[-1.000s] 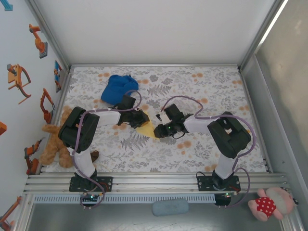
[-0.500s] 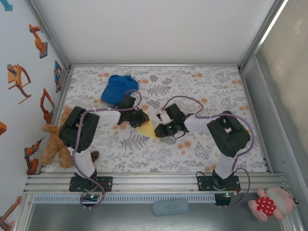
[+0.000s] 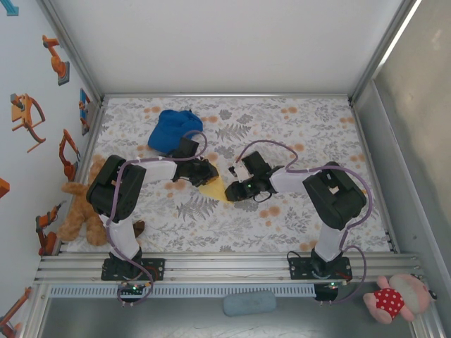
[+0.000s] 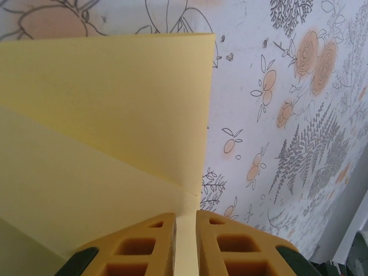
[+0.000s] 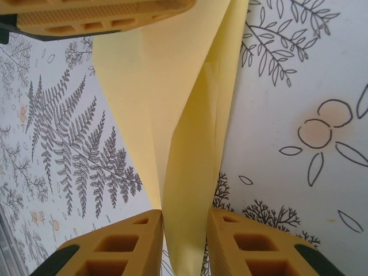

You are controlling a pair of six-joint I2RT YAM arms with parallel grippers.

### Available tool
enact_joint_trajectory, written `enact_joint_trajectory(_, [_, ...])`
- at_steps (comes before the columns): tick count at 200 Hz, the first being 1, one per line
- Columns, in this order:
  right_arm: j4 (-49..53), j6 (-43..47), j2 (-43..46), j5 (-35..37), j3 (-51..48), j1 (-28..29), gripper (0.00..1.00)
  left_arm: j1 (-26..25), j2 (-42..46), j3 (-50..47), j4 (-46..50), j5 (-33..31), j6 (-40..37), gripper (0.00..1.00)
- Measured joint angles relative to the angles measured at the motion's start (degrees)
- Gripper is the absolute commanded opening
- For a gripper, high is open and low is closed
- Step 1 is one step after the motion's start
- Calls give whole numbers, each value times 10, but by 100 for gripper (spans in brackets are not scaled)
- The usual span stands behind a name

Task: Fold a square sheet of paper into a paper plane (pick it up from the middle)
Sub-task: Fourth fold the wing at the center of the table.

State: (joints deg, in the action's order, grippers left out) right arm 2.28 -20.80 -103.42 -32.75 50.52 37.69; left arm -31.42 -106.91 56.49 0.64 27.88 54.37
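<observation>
Paper (image 3: 213, 189): yellow, creased and partly folded; lay near the middle of the table (image 3: 296, 141), slightly toward the left edge, between the two grippers and touched by both.
Left gripper (image 3: 205, 173): sat at the paper's far-left side, low over the cloth.
Left jaws: almost closed, with a thin slit between the yellow pads; pinched a strip of the paper (image 4: 103, 115) that ran down into that slit, as seen at the left gripper (image 4: 186, 218) from its wrist.
Right gripper (image 3: 235, 189): sat at the paper's right side, facing the left gripper across it.
Right jaws: parted a little wider than the left ones; took a folded flap of the paper (image 5: 172, 115) between the pads of the right gripper (image 5: 185, 217) and seemed to grip it, though contact on both pads was hard to confirm.
Folds, left wrist: one flap turned over with a straight edge, and a diagonal crease running down toward the pads.
Folds, right wrist: several layers lifted off the cloth, narrowing toward the pads.
Left finger (image 5: 103, 14): crossed the top of the right wrist view, just above the paper.
Cap (image 3: 174, 129): blue, crumpled; lay toward the far-left corner, just behind the left gripper and apart from the paper.
Bear (image 3: 79, 204): brown; lay at the left edge, toward the near-left corner.
Toy (image 3: 394, 299): pink with a red dotted front; lay off the table, beyond the near-right corner.
</observation>
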Motion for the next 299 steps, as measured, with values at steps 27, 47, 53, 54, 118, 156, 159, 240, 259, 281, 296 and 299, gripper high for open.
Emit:
enact_joint_trajectory(27, [3,19,0,1,0,0,29,0,-1,1,2,0,0,18])
enact_joint_trajectory(47, [4,29,2,1,0,1,32,0,-1,1,2,0,0,18])
enact_joint_trajectory(53, [5,31,2,0,0,2,33,0,-1,1,2,0,0,18])
enact_joint_trajectory(54, [5,31,2,0,0,2,33,0,-1,1,2,0,0,18])
enact_joint_trajectory(118, [8,52,3,-2,0,3,33,0,-3,2,2,0,0,19])
enact_joint_trajectory(156, [15,63,3,17,2,5,23,0,-3,5,2,2,0,19])
enact_joint_trajectory(159, [15,63,3,19,2,5,22,0,-3,6,2,2,0,19])
enact_joint_trajectory(240, [17,65,3,35,2,6,12,0,-4,7,2,2,0,19])
enact_joint_trajectory(259, [17,65,3,35,2,6,12,0,-5,7,2,3,0,19])
enact_joint_trajectory(281, [17,65,3,35,2,6,13,0,-6,7,2,3,-2,19])
enact_joint_trajectory(296, [17,65,3,35,2,6,15,0,-7,7,2,3,-2,19])
enact_joint_trajectory(299, [17,65,3,34,2,6,15,0,-7,7,2,3,-2,19])
